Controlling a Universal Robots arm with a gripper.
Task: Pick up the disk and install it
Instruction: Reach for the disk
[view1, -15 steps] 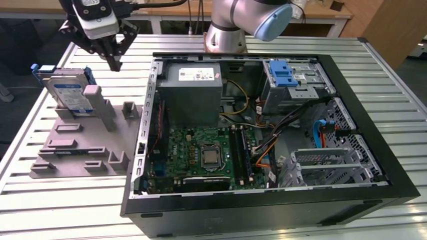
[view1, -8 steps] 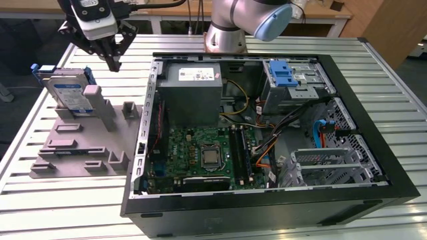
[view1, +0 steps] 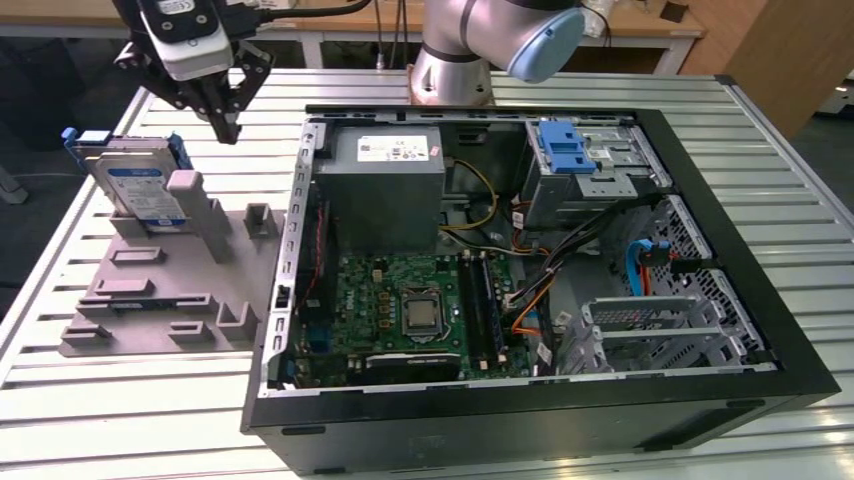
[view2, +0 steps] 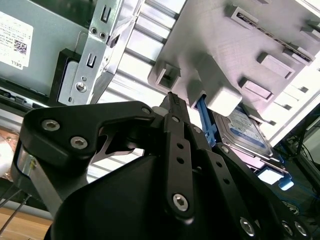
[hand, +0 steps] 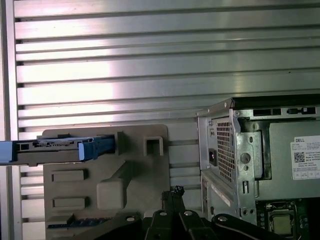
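The disk (view1: 140, 185) stands on edge in a slot of a grey holder (view1: 147, 300), blue carrier around its rim and its label facing the camera in the exterior view. The first wrist view looks onto its thin edge (hand: 55, 147), seated at one end of the holder (hand: 135, 170). The holder lies on the slatted desk (view1: 134, 420), just beside the open computer case (view1: 534, 420) on the exterior view's left. The disk is outside the case, not yet picked up.

The claw (view1: 224, 128) hangs in the air above the holder, between the disk and the case wall, near the disk but apart from it. Its two fingers are drawn together at the tips and grip nothing; both wrist views show this (view2: 170, 100) (hand: 175, 192).

By my reading the step in hand is the approach to the pick. A grasp would call for the fingers to part, the claw to come over the disk's upper edge, and the jaws to line up across its thin body rather than its broad face — the holder's posts stand close by, so there is little room for error. Which bay inside the case is meant for the disk I cannot tell.
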